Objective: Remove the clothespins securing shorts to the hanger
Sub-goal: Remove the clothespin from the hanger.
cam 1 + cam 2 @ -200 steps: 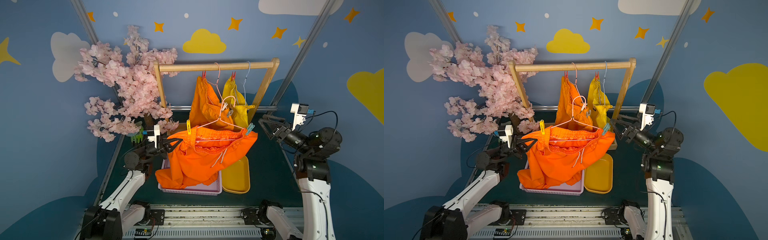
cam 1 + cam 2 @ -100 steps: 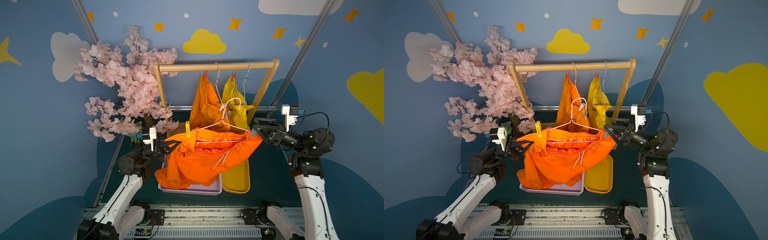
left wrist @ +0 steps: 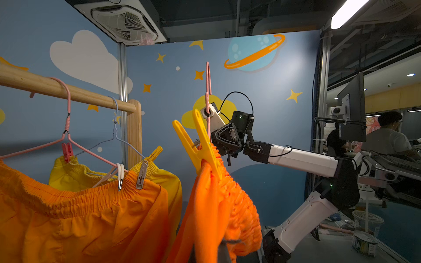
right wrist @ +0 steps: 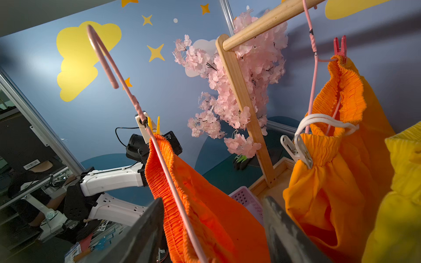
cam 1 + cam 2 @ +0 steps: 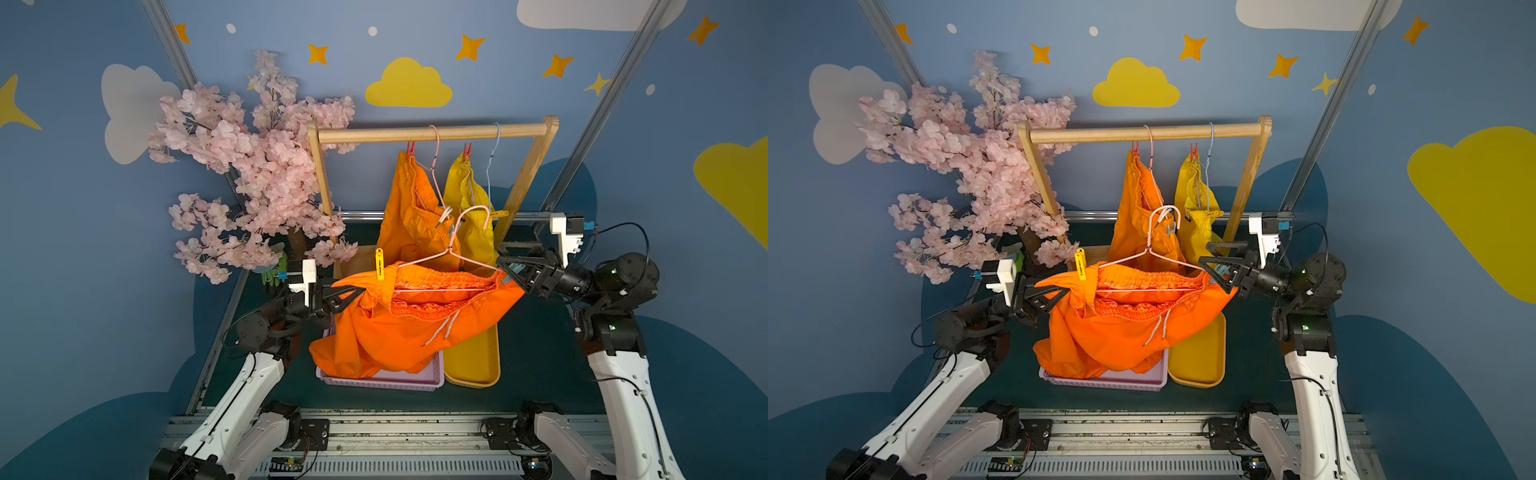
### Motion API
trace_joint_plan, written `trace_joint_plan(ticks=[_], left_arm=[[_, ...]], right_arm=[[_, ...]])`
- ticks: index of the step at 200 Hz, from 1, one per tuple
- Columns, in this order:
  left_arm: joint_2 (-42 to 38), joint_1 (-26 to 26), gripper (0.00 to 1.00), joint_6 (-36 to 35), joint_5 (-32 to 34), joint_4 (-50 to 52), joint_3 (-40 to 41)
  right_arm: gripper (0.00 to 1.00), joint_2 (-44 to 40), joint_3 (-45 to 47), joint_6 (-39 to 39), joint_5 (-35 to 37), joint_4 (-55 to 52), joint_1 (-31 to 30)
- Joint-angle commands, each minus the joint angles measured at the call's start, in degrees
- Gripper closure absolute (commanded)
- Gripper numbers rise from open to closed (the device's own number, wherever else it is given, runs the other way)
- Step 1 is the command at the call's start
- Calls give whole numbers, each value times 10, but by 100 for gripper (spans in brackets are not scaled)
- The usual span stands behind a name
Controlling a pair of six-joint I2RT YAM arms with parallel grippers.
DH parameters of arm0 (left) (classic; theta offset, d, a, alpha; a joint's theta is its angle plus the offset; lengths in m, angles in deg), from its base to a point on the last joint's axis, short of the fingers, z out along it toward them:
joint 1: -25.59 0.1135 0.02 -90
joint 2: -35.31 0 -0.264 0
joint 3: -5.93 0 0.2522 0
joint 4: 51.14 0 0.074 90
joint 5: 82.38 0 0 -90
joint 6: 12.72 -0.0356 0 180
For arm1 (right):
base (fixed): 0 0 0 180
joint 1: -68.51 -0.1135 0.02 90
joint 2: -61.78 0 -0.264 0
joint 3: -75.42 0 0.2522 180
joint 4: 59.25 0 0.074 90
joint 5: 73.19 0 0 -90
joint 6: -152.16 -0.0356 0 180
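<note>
The front orange shorts [image 5: 415, 328] are thin, crinkly cloth with a ruffled elastic waist and a white drawstring. They are stretched in mid-air on a slim pink wire hanger [image 5: 424, 257] between the two arms, sagging over a perforated lilac basket [image 5: 382, 380] and a smooth yellow oval tray [image 5: 473, 365] on the dark green surface [image 5: 536, 353]. A glossy yellow clothespin [image 5: 379, 266] stands upright on the waistband near its left end, and a teal clothespin [image 5: 509, 274] sits at the right end. The left hand [image 5: 359, 292] is pressed together on the cloth at the left corner, its tips buried in folds, so I can't say whether it has the wire too. The right hand [image 5: 503, 266] has its angular black jaws spread on either side of the teal peg; whether they touch it I can't judge. A second ago that hand was just to the right of the teal peg. It has since moved in, and the hanger's hook has drifted a little rightward, while the yellow peg has barely shifted. Behind, on a round wooden rail [image 5: 432, 134], a second orange pair [image 5: 409, 216] and a yellow pair [image 5: 457, 187] hang from wire hangers, with red pegs [image 5: 410, 147] at the top. The teal peg is mostly covered by the jaws and falls outside the right wrist view, and much of the basket lies hidden under cloth.
</note>
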Motion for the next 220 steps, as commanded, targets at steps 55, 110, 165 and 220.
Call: trace_joint_plan(ticks=[55, 110, 165, 220], left_arm=[[-19, -3, 97, -18, 19, 2, -15], [-15, -3, 97, -26, 17, 10, -16], [-9, -3, 97, -28, 17, 14, -17], [-10, -19, 97, -100, 12, 119, -24]], right_arm=[[51, -11, -19, 48, -3, -54, 7], [84, -12, -17, 39, -7, -45, 23], [100, -3, -9, 20, -5, -13, 22], [100, 16, -60, 48, 36, -53, 26]])
